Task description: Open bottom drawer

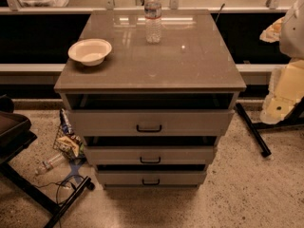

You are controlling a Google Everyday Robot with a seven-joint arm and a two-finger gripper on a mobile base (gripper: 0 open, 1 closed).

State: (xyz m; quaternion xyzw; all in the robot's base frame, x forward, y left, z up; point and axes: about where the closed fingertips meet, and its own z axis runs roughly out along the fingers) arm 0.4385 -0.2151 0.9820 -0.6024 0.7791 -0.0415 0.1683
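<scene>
In the camera view, the bottom drawer (151, 177) is sitting lowest of three fronts under the desk (204, 70), near the floor (247, 189), its black handle (150, 182) running left to right at the panel's centre. The end effector (285, 96) is hanging at the right edge (whether wide or narrow, I cannot tell), so the handle is lying down and leftward of it, well apart, likely calling for a low reach.

Grey-beige bottom drawer (180, 177) with a black handle (151, 182), same shades as the two drawers above; glossy brown-grey cabinet top (190, 65), white bowl (90, 51), clear bottle (153, 18), speckled tan floor (256, 194); cream-and-white gripper (282, 96) at right edge
</scene>
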